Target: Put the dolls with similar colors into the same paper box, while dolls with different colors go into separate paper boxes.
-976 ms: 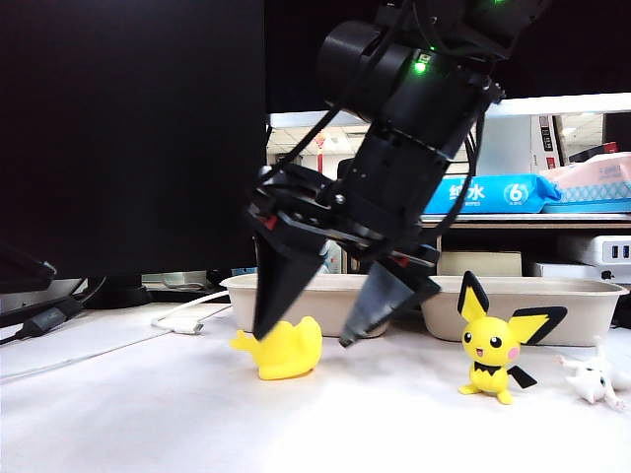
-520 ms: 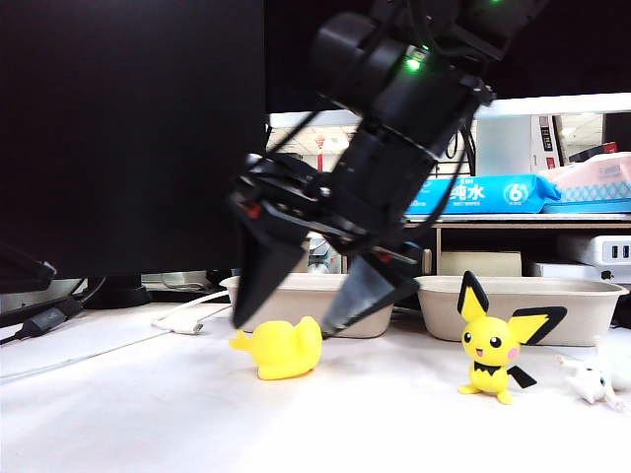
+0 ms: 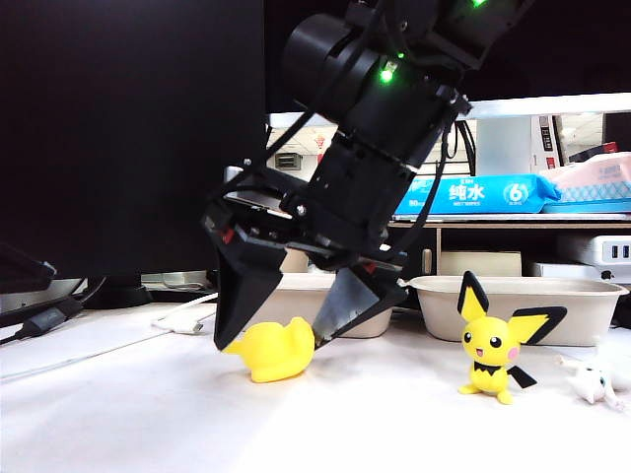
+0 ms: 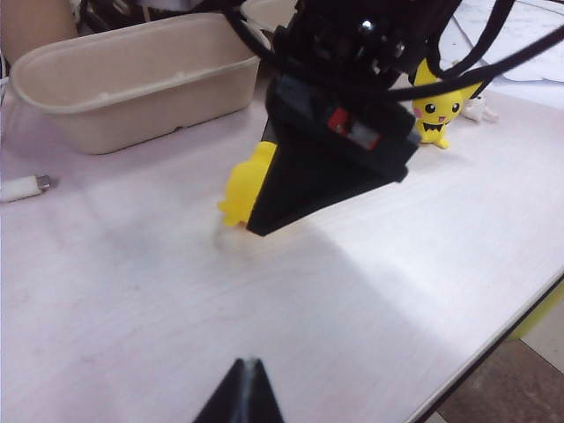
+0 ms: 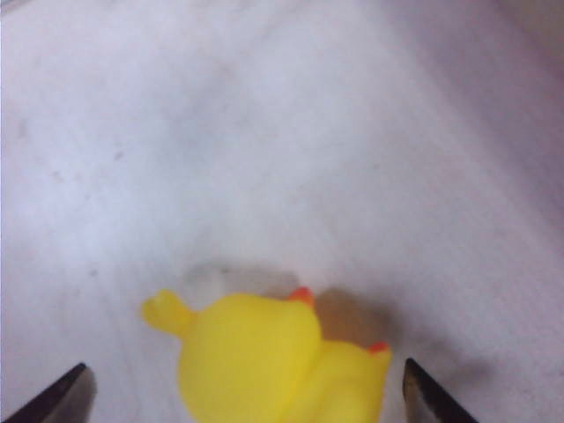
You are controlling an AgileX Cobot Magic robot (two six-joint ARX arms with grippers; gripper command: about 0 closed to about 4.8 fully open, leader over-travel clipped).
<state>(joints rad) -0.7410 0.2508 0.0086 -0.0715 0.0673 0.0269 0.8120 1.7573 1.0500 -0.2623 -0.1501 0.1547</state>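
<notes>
A plain yellow duck-like doll (image 3: pixel 277 351) lies on the white table. My right gripper (image 3: pixel 268 343) is open and reaches down over it, one black finger on each side. In the right wrist view the duck (image 5: pixel 264 357) fills the gap of the right gripper (image 5: pixel 247 389), and I cannot tell whether the fingertips touch it. A yellow black-eared Pichu doll (image 3: pixel 492 345) stands to the right, with a small white cat-like doll (image 3: pixel 593 380) lying beyond it. Two beige paper boxes (image 3: pixel 297 288) (image 3: pixel 552 301) stand behind. My left gripper (image 4: pixel 249 363) is shut, empty, above bare table.
A black monitor (image 3: pixel 128 128) and a white cable (image 3: pixel 182 320) are at the back left. A shelf with tissue packs (image 3: pixel 493 192) stands behind the boxes. The left wrist view shows one paper box (image 4: pixel 132 79), a white plug (image 4: pixel 22 187) and the table's edge (image 4: pixel 493 339).
My right gripper has swung to the left, still open, so its fingers now straddle the duck. The duck has shifted slightly to the left; the other dolls have not moved.
</notes>
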